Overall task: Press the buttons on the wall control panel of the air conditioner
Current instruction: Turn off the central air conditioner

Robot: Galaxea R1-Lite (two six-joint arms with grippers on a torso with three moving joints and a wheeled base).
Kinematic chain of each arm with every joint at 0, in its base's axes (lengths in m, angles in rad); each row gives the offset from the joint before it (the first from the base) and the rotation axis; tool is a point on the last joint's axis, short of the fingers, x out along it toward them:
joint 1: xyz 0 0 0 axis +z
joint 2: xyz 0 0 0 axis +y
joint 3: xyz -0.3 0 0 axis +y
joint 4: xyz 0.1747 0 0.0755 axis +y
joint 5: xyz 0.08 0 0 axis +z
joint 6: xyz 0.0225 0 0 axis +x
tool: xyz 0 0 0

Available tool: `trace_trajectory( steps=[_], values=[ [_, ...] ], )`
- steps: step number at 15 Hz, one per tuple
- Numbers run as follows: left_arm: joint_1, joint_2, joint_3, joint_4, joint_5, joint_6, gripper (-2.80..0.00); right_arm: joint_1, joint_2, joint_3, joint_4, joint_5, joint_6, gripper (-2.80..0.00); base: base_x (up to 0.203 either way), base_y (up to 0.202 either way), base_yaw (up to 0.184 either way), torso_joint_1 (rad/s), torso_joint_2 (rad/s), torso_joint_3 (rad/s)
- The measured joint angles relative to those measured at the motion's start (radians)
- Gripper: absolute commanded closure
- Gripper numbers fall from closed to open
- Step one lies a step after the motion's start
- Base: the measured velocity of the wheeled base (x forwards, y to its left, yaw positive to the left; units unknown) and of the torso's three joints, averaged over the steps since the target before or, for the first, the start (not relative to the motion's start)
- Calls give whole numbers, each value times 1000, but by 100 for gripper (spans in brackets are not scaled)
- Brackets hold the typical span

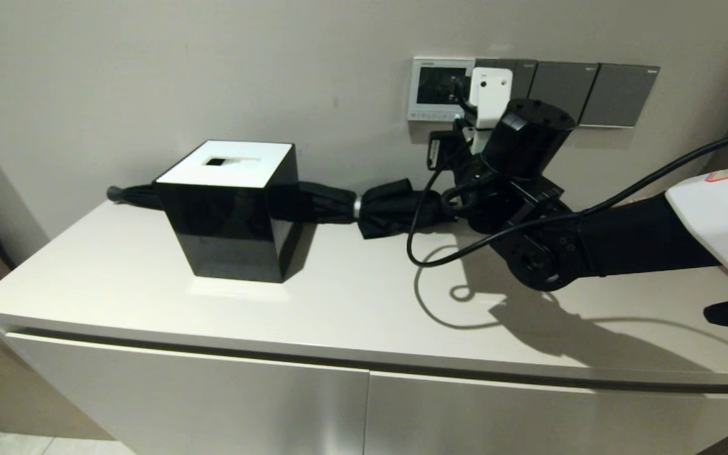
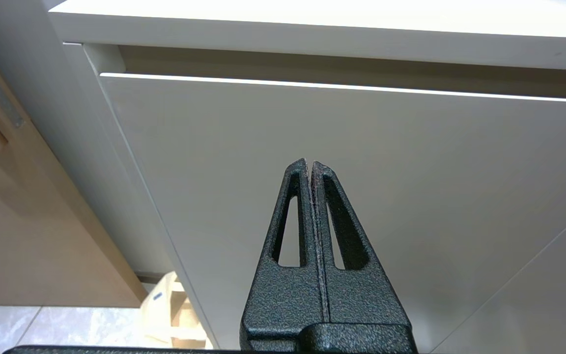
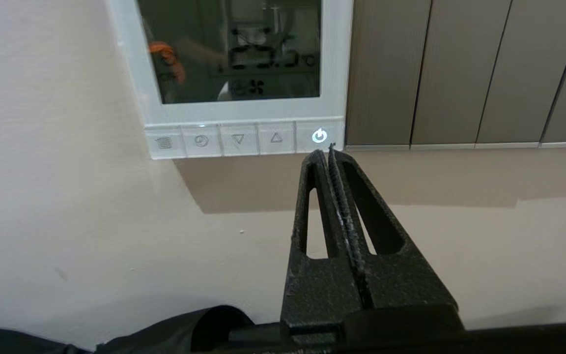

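The air conditioner's wall control panel [image 1: 435,87] is a white-framed square with a dark LCD screen [image 3: 236,49] showing faint digits. The buttons [image 3: 239,140] form a pale row along its lower edge. The end one, the power button [image 3: 319,136], has a lit symbol. My right gripper [image 3: 328,151] is shut and empty. Its tips point at the panel's lower edge just under the power button; I cannot tell if they touch. My left gripper [image 2: 310,164] is shut and empty, low in front of the cabinet door [image 2: 312,128].
Dark grey switch plates [image 1: 591,91] adjoin the panel on its right. A black tissue box [image 1: 231,208] and a folded black umbrella [image 1: 370,208] lie on the white cabinet top [image 1: 339,297] against the wall. A black cable [image 1: 424,215] loops off my right arm.
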Motion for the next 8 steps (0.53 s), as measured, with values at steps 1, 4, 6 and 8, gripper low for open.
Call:
trace_trajectory(
  steps=[1, 4, 6, 8],
  values=[
    [0, 0, 0, 0, 0, 0, 0, 0, 0, 0, 0, 0, 0, 0, 0, 0, 0, 0, 0, 0],
    [0, 0, 0, 0, 0, 0, 0, -3, -1, -6, 5, 1, 0, 0, 0, 0, 0, 0, 0, 0],
    [0, 0, 0, 0, 0, -1, 0, -6, 1, -10, 6, 2, -1, 0, 0, 0, 0, 0, 0, 0],
    [0, 0, 0, 0, 0, -1, 0, -8, 2, -10, 4, 3, -1, 0, 0, 0, 0, 0, 0, 0]
  ],
)
